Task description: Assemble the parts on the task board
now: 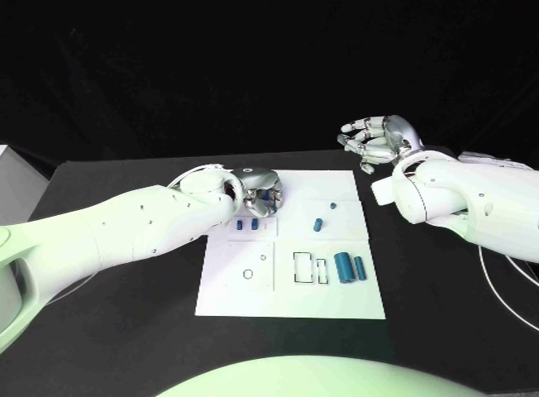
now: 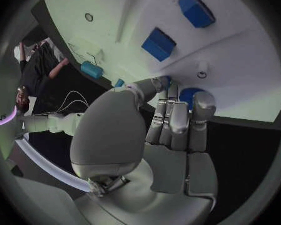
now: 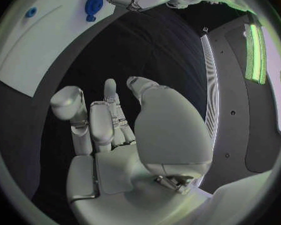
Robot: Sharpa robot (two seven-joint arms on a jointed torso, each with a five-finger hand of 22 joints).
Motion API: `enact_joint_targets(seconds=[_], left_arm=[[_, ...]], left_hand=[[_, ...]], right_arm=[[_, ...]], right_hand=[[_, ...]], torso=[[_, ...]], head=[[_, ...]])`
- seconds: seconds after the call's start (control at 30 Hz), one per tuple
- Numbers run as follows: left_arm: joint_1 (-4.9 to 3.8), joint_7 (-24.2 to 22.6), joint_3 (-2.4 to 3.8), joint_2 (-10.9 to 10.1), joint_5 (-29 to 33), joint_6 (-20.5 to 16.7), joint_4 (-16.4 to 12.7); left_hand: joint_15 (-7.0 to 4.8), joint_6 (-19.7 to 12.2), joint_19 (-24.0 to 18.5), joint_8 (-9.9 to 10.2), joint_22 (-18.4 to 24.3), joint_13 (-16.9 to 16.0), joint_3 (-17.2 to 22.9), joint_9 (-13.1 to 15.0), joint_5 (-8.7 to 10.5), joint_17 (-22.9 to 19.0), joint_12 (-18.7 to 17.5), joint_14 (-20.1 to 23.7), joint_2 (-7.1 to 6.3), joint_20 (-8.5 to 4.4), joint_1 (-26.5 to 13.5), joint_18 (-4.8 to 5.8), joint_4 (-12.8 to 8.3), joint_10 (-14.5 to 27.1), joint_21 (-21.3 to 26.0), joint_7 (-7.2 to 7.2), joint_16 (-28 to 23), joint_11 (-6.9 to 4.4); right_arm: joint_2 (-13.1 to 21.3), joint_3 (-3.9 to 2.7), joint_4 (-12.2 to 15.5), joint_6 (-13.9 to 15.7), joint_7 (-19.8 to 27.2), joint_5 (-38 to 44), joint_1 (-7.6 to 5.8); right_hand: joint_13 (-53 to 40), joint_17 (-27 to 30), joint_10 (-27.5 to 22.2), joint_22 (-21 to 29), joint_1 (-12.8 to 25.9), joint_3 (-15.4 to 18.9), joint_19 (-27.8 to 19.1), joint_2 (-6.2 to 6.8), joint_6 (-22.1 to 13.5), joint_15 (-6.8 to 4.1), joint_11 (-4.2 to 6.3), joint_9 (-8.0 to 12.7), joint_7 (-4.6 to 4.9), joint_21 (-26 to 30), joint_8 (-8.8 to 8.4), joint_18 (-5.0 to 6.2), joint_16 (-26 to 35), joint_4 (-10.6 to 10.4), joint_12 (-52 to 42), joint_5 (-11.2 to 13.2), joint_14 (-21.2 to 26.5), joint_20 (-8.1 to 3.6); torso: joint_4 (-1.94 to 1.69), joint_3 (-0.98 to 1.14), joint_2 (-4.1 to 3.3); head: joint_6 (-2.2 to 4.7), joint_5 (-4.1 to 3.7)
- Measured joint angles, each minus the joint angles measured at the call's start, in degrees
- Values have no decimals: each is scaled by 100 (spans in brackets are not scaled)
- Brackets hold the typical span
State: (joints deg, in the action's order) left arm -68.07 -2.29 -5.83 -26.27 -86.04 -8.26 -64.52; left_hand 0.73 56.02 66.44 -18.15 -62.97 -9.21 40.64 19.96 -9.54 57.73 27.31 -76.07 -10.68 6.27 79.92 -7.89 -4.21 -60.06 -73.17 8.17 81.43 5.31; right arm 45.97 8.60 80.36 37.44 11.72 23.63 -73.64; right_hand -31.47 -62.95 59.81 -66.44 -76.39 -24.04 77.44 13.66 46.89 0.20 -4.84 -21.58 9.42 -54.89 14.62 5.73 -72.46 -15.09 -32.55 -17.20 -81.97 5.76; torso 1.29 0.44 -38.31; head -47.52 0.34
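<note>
While our left hand (image 1: 260, 192) reaches over the task board (image 1: 291, 289) in the head view, our right hand (image 1: 380, 142) hangs beyond the board's far corner, fingers curled on nothing. Blue parts (image 1: 350, 268) lie nearer us than both hands. At our left wrist, fingertips (image 2: 202, 105) touch a blue part (image 2: 188, 94); whether they grip it we cannot tell. At our right wrist, the fingers (image 3: 107, 117) hold nothing above the table (image 3: 147, 45).

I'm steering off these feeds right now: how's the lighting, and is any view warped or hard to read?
Head view: the task board is bright and legible against a near-black table and backdrop, and the left hand casts little shadow. Left wrist view: fisheye bends the board's edges, and the hand hides the parts nearest it. Right wrist view: mostly dark table, right hand evenly lit.
</note>
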Motion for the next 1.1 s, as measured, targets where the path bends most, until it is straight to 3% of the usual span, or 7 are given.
enact_joint_targets(seconds=[0.1, 0.37, 0.47, 0.87, 1.1], left_arm=[[5, -34, 54, -95, 42, -91, -108], [-8, -102, 273, -488, 266, -220, -576], [-20, -106, 319, -640, 357, -218, -720], [-37, -77, 349, -973, 581, -92, -854], [-37, -48, 346, -999, 599, -27, -818]], left_hand=[[-22, 20, 1, 0, -33, 0, 16, 0, 0, 31, -5, -21, 0, -1, 0, 0, -16, -1, -21, 20, 22, 1], [-22, 61, 21, 33, -46, 0, 0, 0, 0, 24, -72, -21, 1, 20, -2, 0, -31, -73, -21, 19, 22, -7], [-22, 60, 21, 34, -56, 0, 0, 3, 0, 24, -75, -21, 29, 20, -30, 0, -31, -74, -21, 19, 22, -7], [-22, 100, 63, 39, -112, -1, -17, 16, 1, 70, -116, -62, 3, 19, -56, 0, -47, -196, -71, -21, 44, -109], [-22, 121, 94, 54, -142, -10, -17, 18, 1, 91, -117, -62, 3, 11, -56, -1, -47, -215, -91, -2, 44, -113]], right_arm=[[1, 0, 0, 0, 2, 0, 0], [13, 0, -4, 0, 5, 1, 1], [20, 0, -5, 0, 6, 1, 1], [41, 0, -9, 0, 7, 1, 5], [43, 0, -13, 0, 8, 4, 10]], right_hand=[[0, 0, 1, 0, 0, 0, 0, 0, 0, 0, 0, 0, 0, 0, 0, 0, 0, 0, 0, 0, 0, 0], [25, 0, 27, 0, 0, -26, 0, 0, 0, 0, 16, 1, 0, 22, 0, 0, 0, -7, 22, 0, 0, 0], [24, 0, 28, 0, 0, -32, 0, 0, -1, 0, 15, 1, -1, 22, 0, 0, 0, 0, 22, 0, 0, 0], [24, -1, 31, 0, 0, -32, 0, 0, -1, 0, 12, 2, -1, 22, 0, 0, 0, 0, 22, 0, 0, 0], [40, -1, 31, 0, 0, -32, 0, 0, -2, 0, 12, 3, -2, 21, 0, 0, 23, 0, 22, 0, 0, 0]], torso=[[-1, -1, 1], [-13, -1, 17], [-16, -1, 20], [-26, -4, 23], [-23, -4, 20]], head=[[1, -9], [-4, -21], [-5, -20], [-9, -26], [-2, -1]])
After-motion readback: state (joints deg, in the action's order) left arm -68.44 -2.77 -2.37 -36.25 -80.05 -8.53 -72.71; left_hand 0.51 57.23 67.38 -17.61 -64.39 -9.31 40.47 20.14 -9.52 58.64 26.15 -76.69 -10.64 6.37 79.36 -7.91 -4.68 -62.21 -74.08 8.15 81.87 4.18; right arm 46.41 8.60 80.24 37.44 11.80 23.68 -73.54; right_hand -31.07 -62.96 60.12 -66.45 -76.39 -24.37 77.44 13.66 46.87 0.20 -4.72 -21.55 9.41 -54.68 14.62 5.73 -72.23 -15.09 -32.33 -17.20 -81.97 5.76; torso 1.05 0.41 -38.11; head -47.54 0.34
